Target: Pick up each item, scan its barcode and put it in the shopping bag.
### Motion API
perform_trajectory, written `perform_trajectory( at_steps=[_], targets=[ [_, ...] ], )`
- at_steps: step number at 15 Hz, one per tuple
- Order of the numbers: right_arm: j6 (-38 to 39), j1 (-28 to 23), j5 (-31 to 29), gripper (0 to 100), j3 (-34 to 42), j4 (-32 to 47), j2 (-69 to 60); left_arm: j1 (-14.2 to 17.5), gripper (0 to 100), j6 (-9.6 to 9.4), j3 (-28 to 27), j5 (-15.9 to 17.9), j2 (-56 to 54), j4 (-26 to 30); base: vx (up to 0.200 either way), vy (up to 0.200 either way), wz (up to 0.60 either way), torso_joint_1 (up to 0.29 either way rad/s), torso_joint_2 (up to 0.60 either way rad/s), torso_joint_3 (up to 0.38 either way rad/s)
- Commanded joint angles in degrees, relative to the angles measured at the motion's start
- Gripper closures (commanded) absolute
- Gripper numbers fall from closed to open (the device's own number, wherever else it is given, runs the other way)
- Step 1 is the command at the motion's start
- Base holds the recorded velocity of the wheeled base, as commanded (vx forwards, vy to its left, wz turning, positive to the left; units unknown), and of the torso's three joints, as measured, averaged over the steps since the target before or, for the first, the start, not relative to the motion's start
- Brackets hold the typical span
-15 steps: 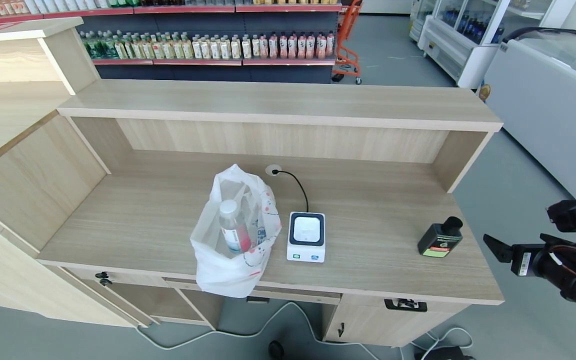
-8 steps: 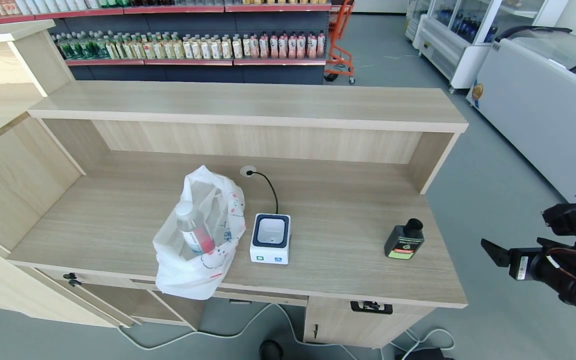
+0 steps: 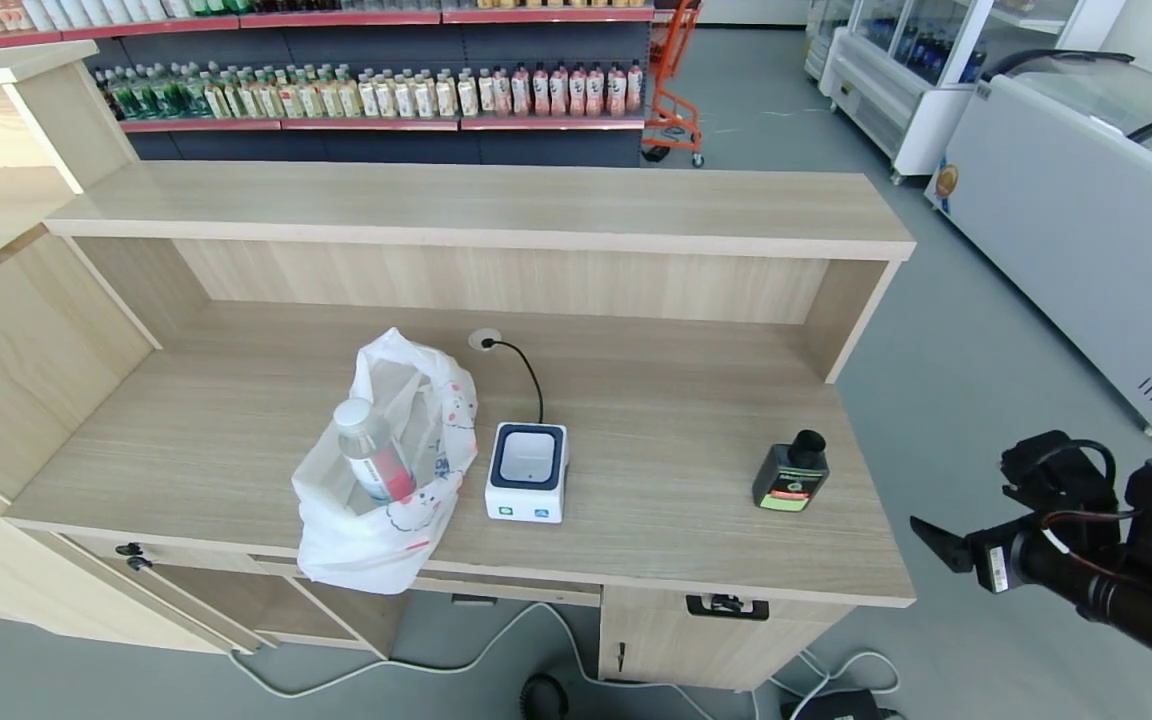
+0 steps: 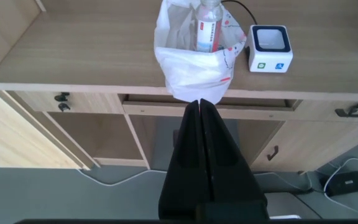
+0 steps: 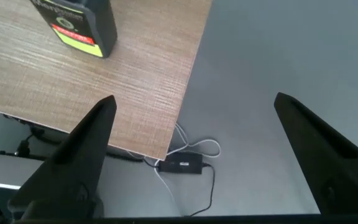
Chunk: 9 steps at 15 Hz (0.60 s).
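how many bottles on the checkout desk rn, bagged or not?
2. A clear bottle stands inside the shopping bag near the desk's front edge; a dark bottle stands on the desk, right of the scanner. The bag's folds could hide more.

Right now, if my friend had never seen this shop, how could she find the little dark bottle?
Look at the long wooden counter and find the white scanner near its middle. Toward the counter's right end, the dark bottle stands upright alone. Unlike the clear bottle in the white shopping bag, it is squat, black-capped, with a green and red label.
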<state>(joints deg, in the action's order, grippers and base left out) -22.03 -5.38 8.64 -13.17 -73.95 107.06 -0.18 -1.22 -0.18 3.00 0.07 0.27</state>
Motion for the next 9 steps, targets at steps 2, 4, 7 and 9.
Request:
perform_trajectory(
  at_steps=[2,4,7,9],
  targets=[
    [-5.7,2.0,1.5,0,-2.8,-0.4,5.4,0.0,100,-0.01,0.0,0.0,0.0,0.0,0.0,0.0,0.0,0.0,0.0,0.0],
    [-6.6,4.1,3.7,0,-4.1,-0.2,5.8,0.0,100,-0.01,0.0,0.0,0.0,0.0,0.0,0.0,0.0,0.0,0.0,0.0],
    [-11.6,4.7,5.6,0,-7.8,-0.9,8.4,0.0,100,-0.01,0.0,0.0,0.0,0.0,0.0,0.0,0.0,0.0,0.0,0.0],
    [-13.8,4.8,6.1,0,-9.9,-1.1,10.0,0.0,100,-0.01,0.0,0.0,0.0,0.0,0.0,0.0,0.0,0.0,0.0,0.0]
  ],
)
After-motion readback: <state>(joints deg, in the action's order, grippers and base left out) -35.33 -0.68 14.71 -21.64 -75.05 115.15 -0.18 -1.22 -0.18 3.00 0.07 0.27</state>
